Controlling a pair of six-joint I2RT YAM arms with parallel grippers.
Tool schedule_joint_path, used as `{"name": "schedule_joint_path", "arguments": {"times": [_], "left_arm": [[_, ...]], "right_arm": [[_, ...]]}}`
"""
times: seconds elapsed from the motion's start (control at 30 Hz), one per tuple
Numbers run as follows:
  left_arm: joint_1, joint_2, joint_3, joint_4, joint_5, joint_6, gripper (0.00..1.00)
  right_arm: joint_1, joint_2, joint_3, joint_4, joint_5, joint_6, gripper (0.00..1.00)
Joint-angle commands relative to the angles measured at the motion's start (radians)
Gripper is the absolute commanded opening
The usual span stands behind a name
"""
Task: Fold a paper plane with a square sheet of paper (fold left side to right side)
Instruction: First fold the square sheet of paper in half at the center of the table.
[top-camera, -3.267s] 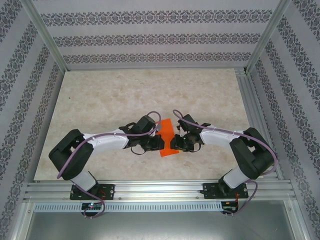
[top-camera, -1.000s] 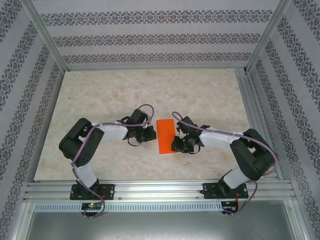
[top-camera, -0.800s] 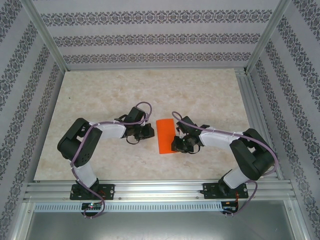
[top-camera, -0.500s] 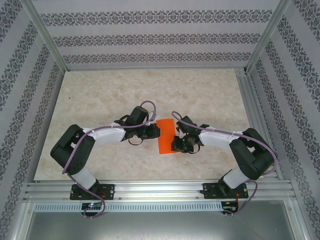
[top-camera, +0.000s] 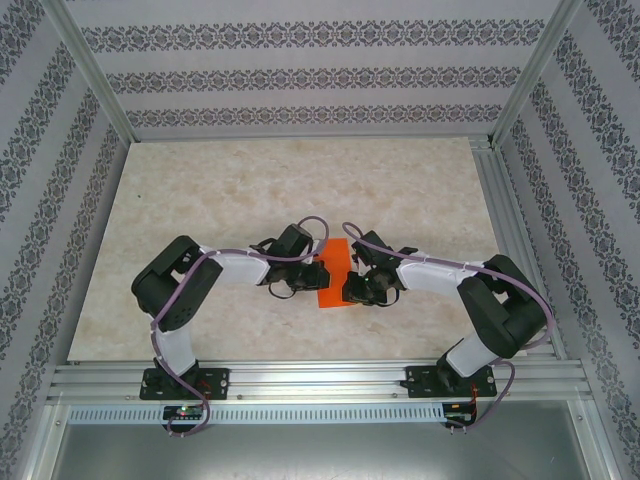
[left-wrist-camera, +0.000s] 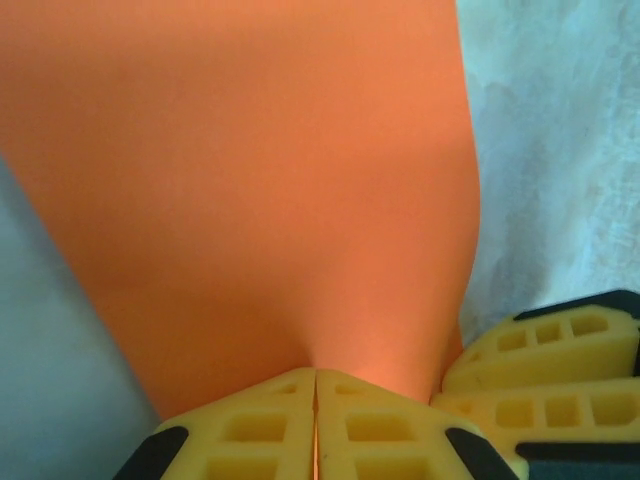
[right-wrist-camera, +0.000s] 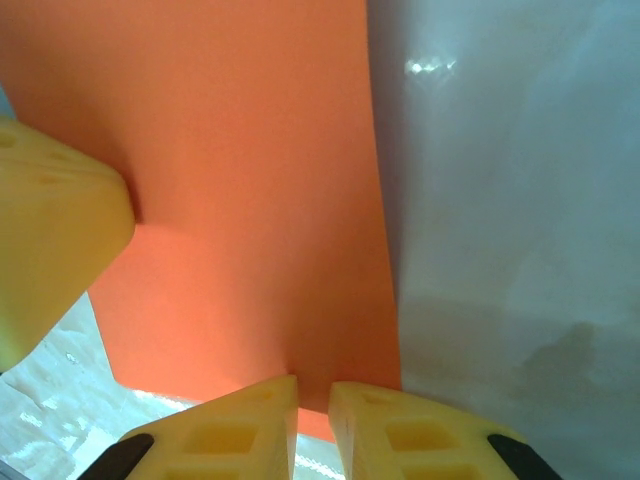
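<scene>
Overhead, the square sheet of paper (top-camera: 335, 272) lies near the front middle of the tabletop (top-camera: 250, 190), with the left tool (top-camera: 314, 276) at its left edge and the right tool (top-camera: 350, 287) at its right. Bare surface spreads behind and to both sides. At the left wrist, the fingers (left-wrist-camera: 250, 430) meet tight, pinching the sheet's near edge (the paper bows). At the right wrist, the fingers (right-wrist-camera: 400, 430) stand barely apart, over the sheet's edge.

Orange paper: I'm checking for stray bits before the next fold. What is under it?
Pale marbled table shows all around the orange paper, which lies on it. Whatever lies directly beneath is covered by the sheet itself, so that cannot be seen.
</scene>
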Motion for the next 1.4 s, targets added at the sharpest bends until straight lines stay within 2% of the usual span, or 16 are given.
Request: {"name": "schedule_joint_path", "arguments": {"times": [0.0,0.17,0.53,0.8,1.2,1.37], "left_arm": [[-0.009,0.021,0.047,-0.011,-0.050,0.047,0.11],[0.004,0.051,0.077,-0.082,-0.140,0.072,0.10],[0.047,0.057,0.020,-0.053,-0.199,0.081,0.10],[0.121,0.003,-0.066,0.055,-0.164,0.071,0.11],[0.227,0.000,-0.021,0.046,-0.145,0.109,0.13],[0.232,-0.077,-0.037,0.036,-0.109,0.113,0.14]], "right_arm": [[0.004,0.072,-0.039,-0.081,0.114,-0.033,0.21],[0.003,0.074,-0.040,-0.084,0.116,-0.035,0.20],[0.003,0.075,-0.046,-0.083,0.119,-0.035,0.21],[0.003,0.079,-0.049,-0.077,0.119,-0.037,0.21],[0.003,0.083,-0.049,-0.076,0.114,-0.035,0.21],[0.003,0.075,-0.048,-0.079,0.116,-0.034,0.21]]}}
